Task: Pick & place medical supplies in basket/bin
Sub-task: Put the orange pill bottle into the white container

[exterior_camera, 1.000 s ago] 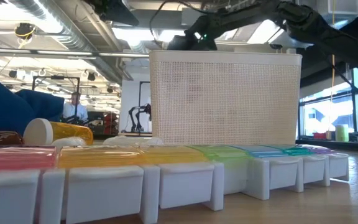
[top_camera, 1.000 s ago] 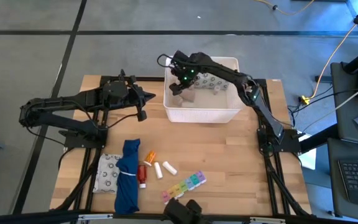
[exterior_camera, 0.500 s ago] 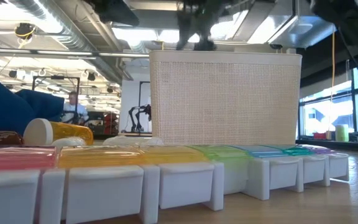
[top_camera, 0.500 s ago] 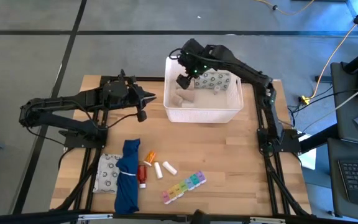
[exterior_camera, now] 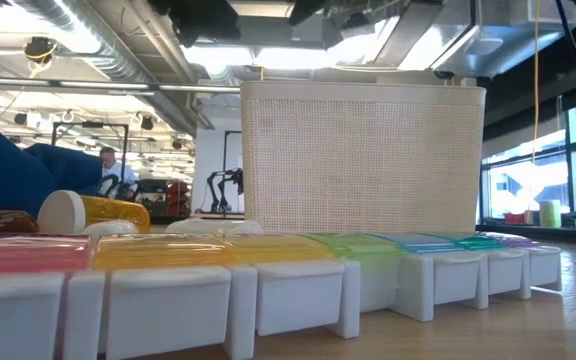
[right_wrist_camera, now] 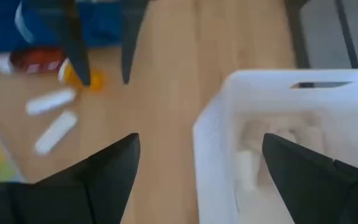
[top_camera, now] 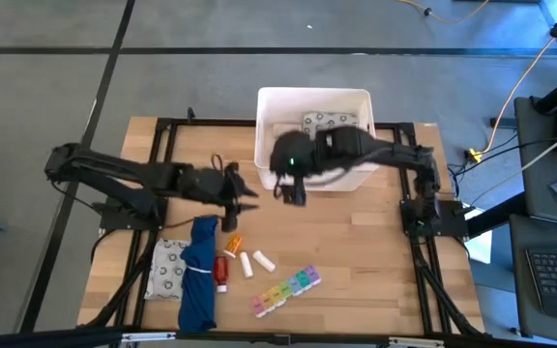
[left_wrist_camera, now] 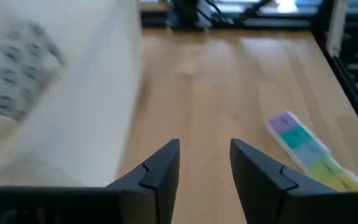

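Note:
The white bin [top_camera: 314,140] stands at the table's far middle with a grey-patterned packet and some tan rolls inside. On the near wood lie an orange pill bottle [top_camera: 233,244], a red tube [top_camera: 221,271], two white gauze rolls [top_camera: 254,262], the rainbow pill organizer [top_camera: 286,288] and one more patterned packet [top_camera: 167,269] beside the blue cloth [top_camera: 199,271]. My left gripper [left_wrist_camera: 204,168] is open and empty above the wood, just far of the orange bottle. My right gripper [right_wrist_camera: 197,180] is open and empty over the bin's near left corner [right_wrist_camera: 213,127].
The low view looks past the organizer [exterior_camera: 268,270] and the orange bottle [exterior_camera: 93,212] to the bin's meshed wall [exterior_camera: 363,160]. Both grippers hang close together [top_camera: 259,191] near the bin's left front. Bare wood lies right of the organizer and in front of the bin.
My right gripper has come up out of the bin and swung toward the near edge, past the bin's near left corner. My left arm has stretched from the table's far left toward the middle and nearer, ending above the orange bottle. The supplies on the table have stayed put.

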